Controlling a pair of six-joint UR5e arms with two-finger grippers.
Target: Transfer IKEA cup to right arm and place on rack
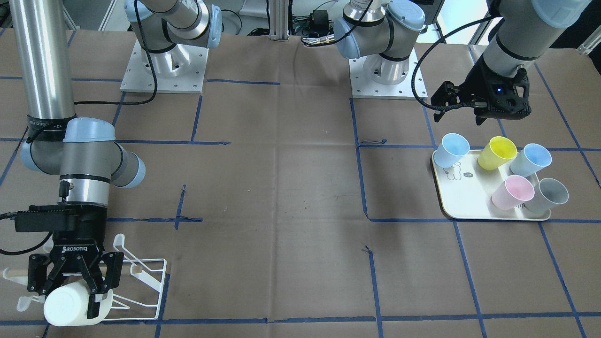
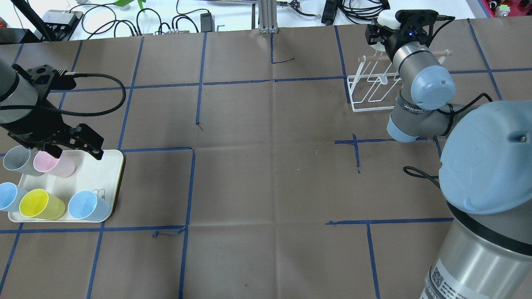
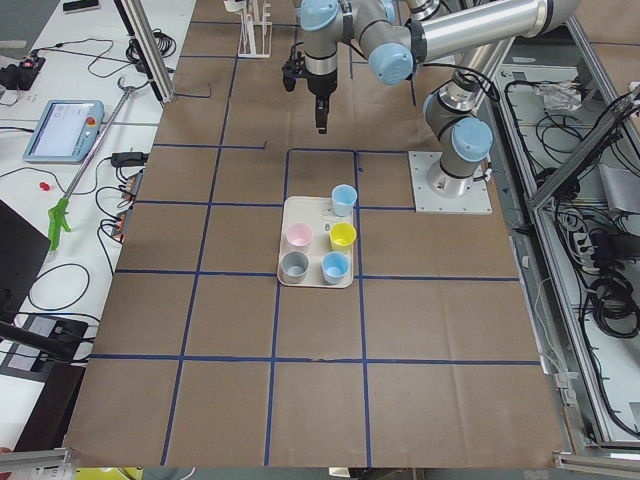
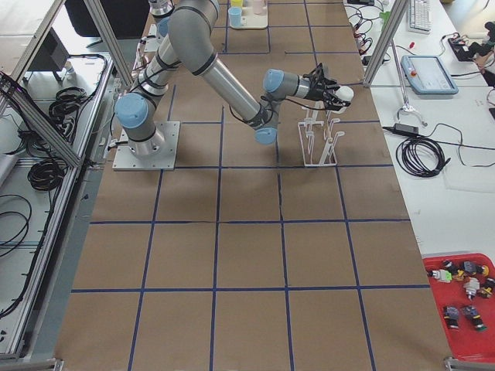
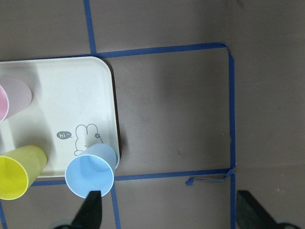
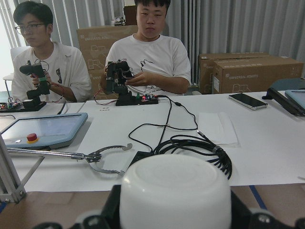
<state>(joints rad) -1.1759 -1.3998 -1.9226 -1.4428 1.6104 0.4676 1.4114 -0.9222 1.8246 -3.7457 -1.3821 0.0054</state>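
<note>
We've got the right gripper (image 1: 68, 300) clamped on the white cup (image 1: 61, 310) over the rack (image 1: 155, 272), left gripper (image 1: 458, 111) wide open and empty by the tray (image 1: 462, 197) of coloured cups (image 1: 496, 152).

Right arm (image 4: 224, 77) reaches from its base plate across the table (image 4: 247, 255) to the white wire rack (image 4: 319, 143). Hand (image 4: 335, 90) is above the rack's top, white cup (image 4: 345, 94) at its tip. Grip too small to judge. Far end: coloured cups (image 4: 235, 13). Near right edge: red tray (image 4: 441, 309) of small parts.
</note>
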